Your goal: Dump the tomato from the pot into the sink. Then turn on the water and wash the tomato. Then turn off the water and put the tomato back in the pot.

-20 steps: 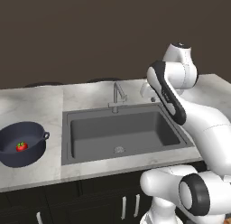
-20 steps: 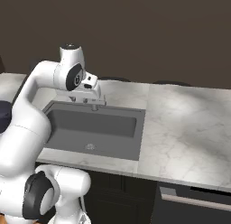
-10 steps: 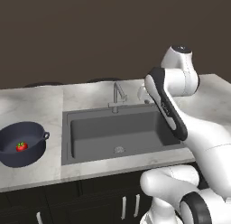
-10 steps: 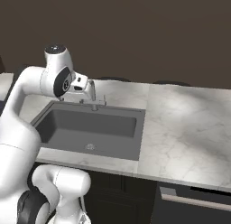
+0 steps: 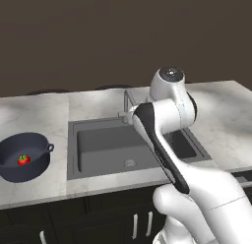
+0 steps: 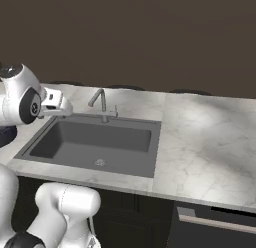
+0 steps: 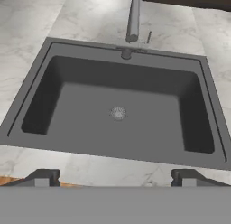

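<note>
The dark blue-grey pot [image 5: 24, 157] stands on the counter left of the sink, with the small red tomato [image 5: 23, 160] lying inside it. The dark grey sink [image 5: 106, 162] [image 7: 117, 142] is empty down to its round drain [image 7: 118, 113], and the thin metal faucet [image 6: 101, 104] [image 7: 132, 20] stands at its back rim. My gripper [image 7: 116, 177] hangs high over the sink and looks down into it. It is open, its fingertips [image 7: 43, 176] far apart with nothing between them. In the right base view the gripper [image 6: 59, 110] is over the sink's left end.
Marble counter [image 6: 205, 142] runs wide to the right of the sink, and a narrower stretch [image 5: 34, 112] lies behind the pot. Dark cabinet fronts [image 5: 98, 218] run below the counter's front edge. My own arm [image 5: 162, 139] crosses over the sink's right half.
The arm has swung left, carrying the hand from the faucet area toward the sink's left end. The pot, tomato and sink have stayed put.
</note>
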You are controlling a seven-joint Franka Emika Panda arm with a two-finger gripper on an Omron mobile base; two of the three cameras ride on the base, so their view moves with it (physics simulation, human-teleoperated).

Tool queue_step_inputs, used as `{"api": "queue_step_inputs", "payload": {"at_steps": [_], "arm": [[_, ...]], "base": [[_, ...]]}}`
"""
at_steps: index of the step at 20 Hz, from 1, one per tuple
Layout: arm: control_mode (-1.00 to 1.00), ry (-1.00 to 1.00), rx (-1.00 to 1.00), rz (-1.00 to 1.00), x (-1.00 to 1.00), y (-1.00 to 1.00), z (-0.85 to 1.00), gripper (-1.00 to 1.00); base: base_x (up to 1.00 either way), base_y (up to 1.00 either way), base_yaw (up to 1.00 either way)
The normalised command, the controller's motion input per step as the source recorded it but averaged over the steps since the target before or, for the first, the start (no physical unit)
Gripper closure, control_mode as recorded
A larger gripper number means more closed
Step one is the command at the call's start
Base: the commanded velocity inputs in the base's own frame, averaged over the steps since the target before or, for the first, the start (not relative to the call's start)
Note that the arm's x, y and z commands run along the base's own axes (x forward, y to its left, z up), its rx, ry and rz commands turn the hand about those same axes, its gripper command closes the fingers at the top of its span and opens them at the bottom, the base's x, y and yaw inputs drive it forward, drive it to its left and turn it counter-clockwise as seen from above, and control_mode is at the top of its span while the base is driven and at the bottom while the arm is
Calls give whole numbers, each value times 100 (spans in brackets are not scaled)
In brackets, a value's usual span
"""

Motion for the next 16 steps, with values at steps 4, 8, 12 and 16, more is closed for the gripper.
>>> {"api": "queue_step_inputs", "payload": {"at_steps": [4, 8, 12, 16], "arm": [[-100, -1, -8, 0, -4, 97, 0, -100], [-100, 0, -2, 0, 0, 90, 0, -100], [-100, 0, 0, -4, 0, 77, 0, -100], [-100, 0, 0, -6, 0, 65, 0, -100]], "base": [[0, 0, 0], [0, 0, 0], [0, 0, 0], [0, 0, 0]]}}
